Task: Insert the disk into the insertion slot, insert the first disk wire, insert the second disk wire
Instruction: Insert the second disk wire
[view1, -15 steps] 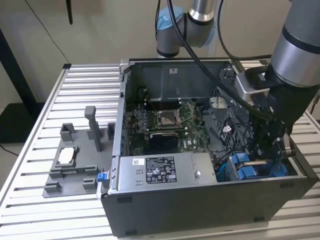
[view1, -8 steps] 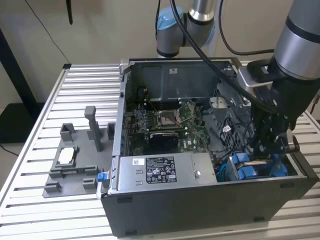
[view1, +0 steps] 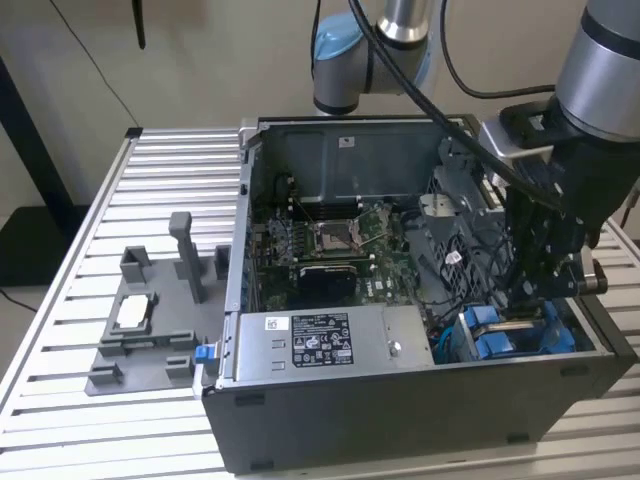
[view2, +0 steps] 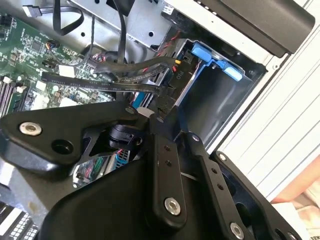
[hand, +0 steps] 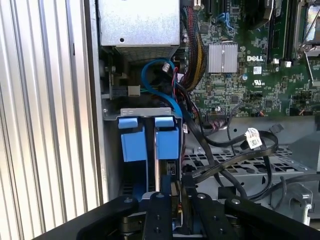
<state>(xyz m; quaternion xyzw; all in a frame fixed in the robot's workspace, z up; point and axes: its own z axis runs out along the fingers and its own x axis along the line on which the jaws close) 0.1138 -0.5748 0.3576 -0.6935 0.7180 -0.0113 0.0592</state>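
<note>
Exterior view: jaws, state untellable, over the disk (view1: 515, 330) standing on edge in the insertion slot (view1: 480, 345).

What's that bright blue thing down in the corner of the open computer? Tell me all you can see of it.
It is the blue plastic trim of the drive cage, sitting in the computer case's corner at the exterior view's right, beside the grey power-supply box. In the first wrist view it shows as two blue tabbed pieces side by side under a grey sheet-metal edge, with a narrow gap between them. Black cables run next to it, and the robot's black pincer hangs right over it.
</note>
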